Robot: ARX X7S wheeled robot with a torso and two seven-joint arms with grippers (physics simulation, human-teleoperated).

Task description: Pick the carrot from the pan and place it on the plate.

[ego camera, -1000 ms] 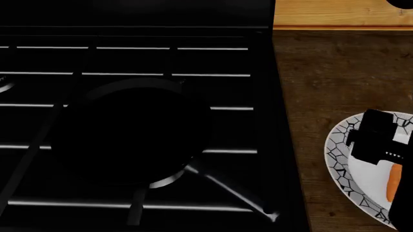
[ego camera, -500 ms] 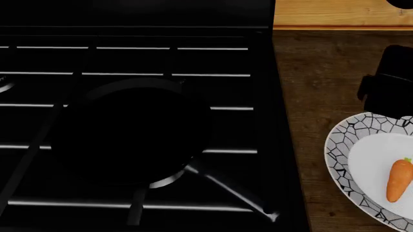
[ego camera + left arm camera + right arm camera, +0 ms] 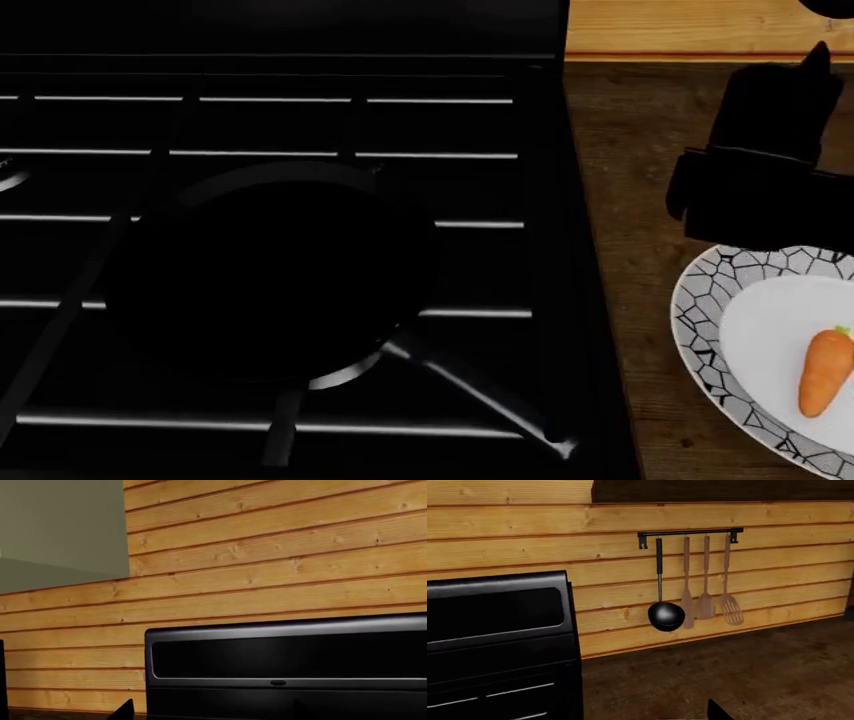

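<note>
The orange carrot (image 3: 826, 372) lies on the white centre of the plate (image 3: 703, 300), whose cracked-mosaic rim shows at the right edge of the head view. The black pan (image 3: 267, 280) sits empty on the stove, its handle running to the lower right. My right gripper (image 3: 781, 100) hangs over the wooden counter behind the plate, clear of the carrot and holding nothing. Only one of its fingertips (image 3: 718, 713) shows in the right wrist view, set wide. My left gripper (image 3: 210, 712) is open and empty, facing the stove's back panel. It is out of the head view.
The black stove with grates (image 3: 267, 100) fills the left of the head view. The wooden counter (image 3: 641, 150) lies to its right. A rail of hanging utensils (image 3: 690, 580) is on the plank wall. The stove's back panel (image 3: 287, 655) stands ahead of the left wrist.
My right gripper has lifted off the plate and moved back and a little left, leaving the carrot lying on the plate. The pan and left arm have not moved.
</note>
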